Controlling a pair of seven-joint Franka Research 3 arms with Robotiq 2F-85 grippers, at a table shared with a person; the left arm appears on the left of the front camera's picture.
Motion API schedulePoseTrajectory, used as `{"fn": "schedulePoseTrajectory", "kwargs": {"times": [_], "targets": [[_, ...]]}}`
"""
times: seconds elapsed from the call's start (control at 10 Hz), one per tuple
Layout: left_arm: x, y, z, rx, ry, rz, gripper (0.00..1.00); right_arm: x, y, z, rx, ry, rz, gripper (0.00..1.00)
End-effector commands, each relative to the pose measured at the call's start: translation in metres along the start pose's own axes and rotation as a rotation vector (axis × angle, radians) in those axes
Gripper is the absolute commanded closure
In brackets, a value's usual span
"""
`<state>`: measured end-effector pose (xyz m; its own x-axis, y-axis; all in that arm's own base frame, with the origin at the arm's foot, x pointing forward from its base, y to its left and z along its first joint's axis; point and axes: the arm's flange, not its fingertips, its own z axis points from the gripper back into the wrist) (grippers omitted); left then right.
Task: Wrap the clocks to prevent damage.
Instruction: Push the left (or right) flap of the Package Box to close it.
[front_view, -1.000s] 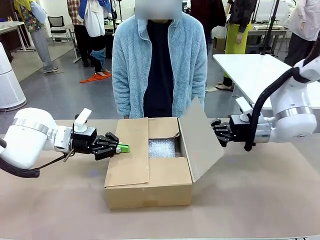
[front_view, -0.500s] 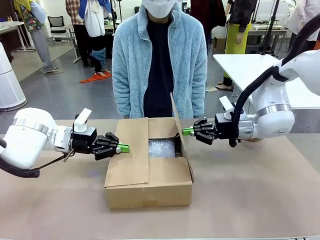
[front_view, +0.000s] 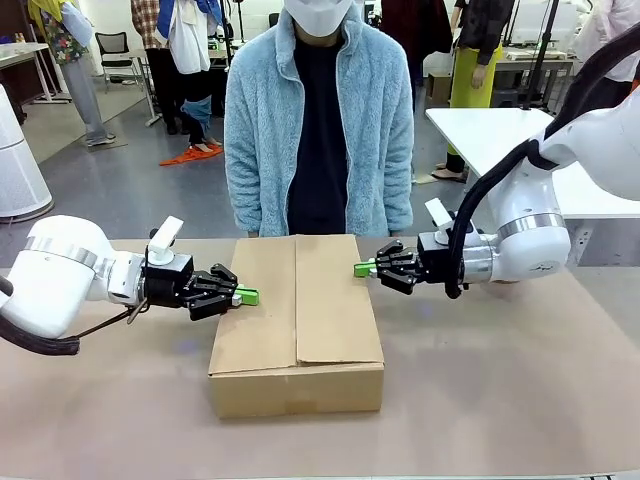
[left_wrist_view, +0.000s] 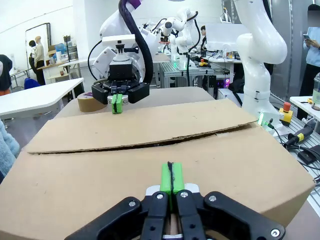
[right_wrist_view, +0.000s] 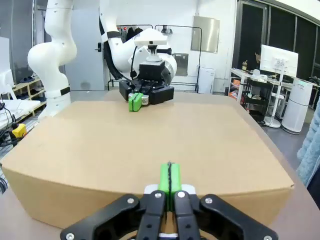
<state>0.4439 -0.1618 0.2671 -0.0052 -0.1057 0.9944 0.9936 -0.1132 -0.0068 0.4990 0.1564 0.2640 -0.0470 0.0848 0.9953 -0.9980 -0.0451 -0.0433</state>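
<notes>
A brown cardboard box (front_view: 296, 310) stands mid-table with both top flaps lying flat. The clocks are hidden. My left gripper (front_view: 250, 296) is shut with nothing held, its green pads resting on the left flap's outer edge; the left wrist view has those fingertips (left_wrist_view: 170, 177) over the flap (left_wrist_view: 150, 165). My right gripper (front_view: 362, 268), also shut and holding nothing, touches the right flap near its far edge; its tips (right_wrist_view: 169, 177) sit over the box top (right_wrist_view: 150, 140). Each wrist view looks across the box at the other gripper (left_wrist_view: 116, 103) (right_wrist_view: 134, 102).
A person in a light blue fleece (front_view: 318, 130) stands at the far side, right behind the box. A roll of brown tape (left_wrist_view: 90, 101) lies on the table past the right gripper. A white table (front_view: 500, 130) stands at the back right.
My right gripper swung left and pushed the raised right flap down flat, covering the bubble wrap inside. The left arm has stayed still.
</notes>
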Motion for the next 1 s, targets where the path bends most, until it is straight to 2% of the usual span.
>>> {"fn": "schedulePoseTrajectory", "kwargs": {"times": [0.0, 0.4, 0.7, 0.8, 0.9], "targets": [[-0.001, 0.001, 0.0, 0.023, -0.001, 0.009, 1.0, -0.008, -0.006, -0.026, -0.004, 0.037, -0.023, 0.99], [-0.001, 0.001, 0.0, 0.023, -0.001, 0.009, 1.0, -0.03, -0.006, -0.027, 0.031, 0.08, -0.061, 0.99], [-0.001, 0.001, 0.0, 0.023, -0.001, 0.009, 1.0, -0.031, -0.005, -0.024, 0.065, 0.105, -0.061, 0.99], [-0.001, 0.001, 0.0, 0.023, -0.001, 0.009, 1.0, -0.003, -0.005, -0.019, 0.032, 0.003, -0.04, 0.99], [-0.001, 0.001, 0.0, 0.023, -0.001, 0.009, 1.0, -0.003, -0.005, -0.019, 0.032, 0.003, -0.04, 0.99]]}}
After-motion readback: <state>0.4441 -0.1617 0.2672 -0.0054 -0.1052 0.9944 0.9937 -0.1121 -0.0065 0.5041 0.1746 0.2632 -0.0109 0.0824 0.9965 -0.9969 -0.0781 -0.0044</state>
